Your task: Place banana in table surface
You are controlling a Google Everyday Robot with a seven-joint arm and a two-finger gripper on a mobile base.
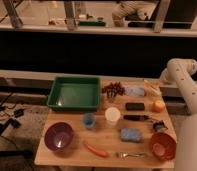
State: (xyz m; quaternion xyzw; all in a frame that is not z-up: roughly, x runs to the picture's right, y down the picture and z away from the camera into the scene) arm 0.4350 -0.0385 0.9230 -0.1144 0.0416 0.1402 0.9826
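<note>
We see the banana [152, 87] by the table surface [72, 155] at its far right corner, just right of a pale crumpled thing, with the orange fruit [158, 106] nearer us. The arm [184, 82] rises at the right edge, elbow up by that corner. We cannot make out the gripper itself in the camera view, so we can't tell just where it is, whether its jaws are closed, or whether they hold anything.

Our read: we can't tell whether banana is still in the gripper or already sits on the wood, so whether the placing step is done stays open. The next move, if the banana is still held, calls for lowering it to the table at the far right corner and letting go; if it is already down, only for keeping the arm off that corner so it does not nudge the fruit.

Surface: light wooden planks, crowded. Green tray [74, 93] far left, purple bowl [59, 136] near left, orange-red stick [97, 149] at the near edge, fork [129, 155] beside it, orange bowl [162, 145] near right, blue sponge [131, 134], white cup [112, 115], small blue cup [89, 120], black bar [135, 106] mid right.

Room: dark wall behind, a pale ledge, railing posts above.
</note>
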